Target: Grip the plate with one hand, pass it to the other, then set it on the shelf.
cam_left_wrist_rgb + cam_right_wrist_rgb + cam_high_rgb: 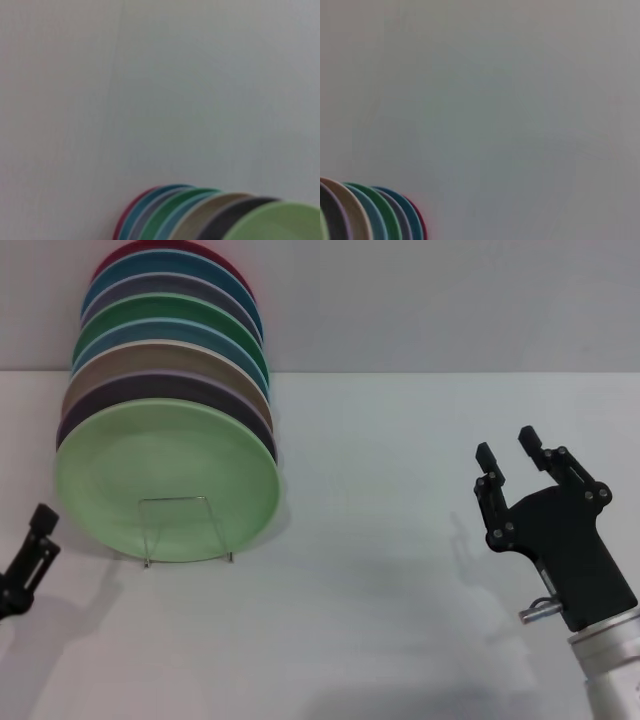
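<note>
matte smooth light-green plate (pixel 165 480), thin shiny wire shelf (pixel 185 530), matte black plastic right gripper (pixel 512 458), smooth white table (pixel 400 620)

We read this as a lab or test bench, not a home. A plain white table (pixel 400 570) meets a bare pale wall (pixel 450 300), with no furnishings or kitchen fittings around. A row of coloured plates (pixel 170 350) stands upright in a wire rack (pixel 185 530), laid out like test props. Two black robot arms reach in from the sides.
</note>
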